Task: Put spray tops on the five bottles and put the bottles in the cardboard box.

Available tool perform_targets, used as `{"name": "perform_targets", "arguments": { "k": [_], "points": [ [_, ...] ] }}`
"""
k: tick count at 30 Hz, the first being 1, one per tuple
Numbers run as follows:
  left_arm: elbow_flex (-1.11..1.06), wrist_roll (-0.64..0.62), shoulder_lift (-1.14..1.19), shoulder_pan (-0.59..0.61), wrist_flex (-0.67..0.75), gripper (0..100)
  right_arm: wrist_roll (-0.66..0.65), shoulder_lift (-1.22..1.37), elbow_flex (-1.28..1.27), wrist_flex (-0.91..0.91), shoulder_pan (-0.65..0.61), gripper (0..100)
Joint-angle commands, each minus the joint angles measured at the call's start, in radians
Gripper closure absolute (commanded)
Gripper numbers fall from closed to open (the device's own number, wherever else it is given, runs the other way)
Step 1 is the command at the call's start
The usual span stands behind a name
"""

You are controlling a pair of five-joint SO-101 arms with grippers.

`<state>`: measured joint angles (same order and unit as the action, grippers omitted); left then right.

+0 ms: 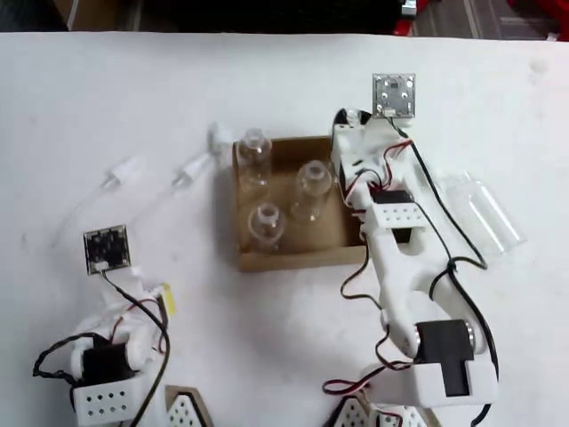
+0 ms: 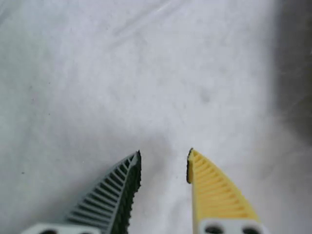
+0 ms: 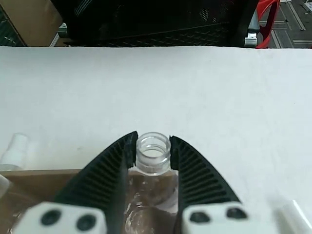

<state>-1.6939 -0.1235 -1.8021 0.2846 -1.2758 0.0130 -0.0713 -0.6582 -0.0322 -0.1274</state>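
right gripper (image 3: 152, 141) clenched on open bottle (image 3: 153, 157) neck at cardboard box (image 1: 293, 258) far right corner, left gripper (image 2: 163, 156) released over bare desk (image 1: 267, 338), spray tops (image 1: 191, 169) loose left of box

Cardboard box (image 1: 293, 253) midway on your bench (image 1: 89, 89), bottles (image 1: 313, 187) standing in it, spray tops (image 1: 191, 169) left of it, lying bottle (image 1: 484, 209) right of your right arm (image 1: 400, 267)

lower body of the bottle (image 3: 153, 155) cut off at the view's edge, between the fingers of the right gripper (image 3: 152, 142), box (image 1: 293, 258) right wall under the arm (image 1: 396, 258) (held bottle too), spray tops (image 1: 191, 169) with tubes faint
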Motion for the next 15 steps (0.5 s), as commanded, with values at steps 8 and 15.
{"name": "perform_targets", "arguments": {
  "k": [8, 15],
  "points": [
    [0.0, -0.012, -0.005, 0.008, -0.006, 85, 0.002, -0.001, 0.002, -0.018, -0.007, 92.3],
    [0.0, -0.012, -0.005, 0.008, -0.006, 85, 0.002, -0.018, 0.005, 0.028, -0.008, 85.4]
  ]
}}
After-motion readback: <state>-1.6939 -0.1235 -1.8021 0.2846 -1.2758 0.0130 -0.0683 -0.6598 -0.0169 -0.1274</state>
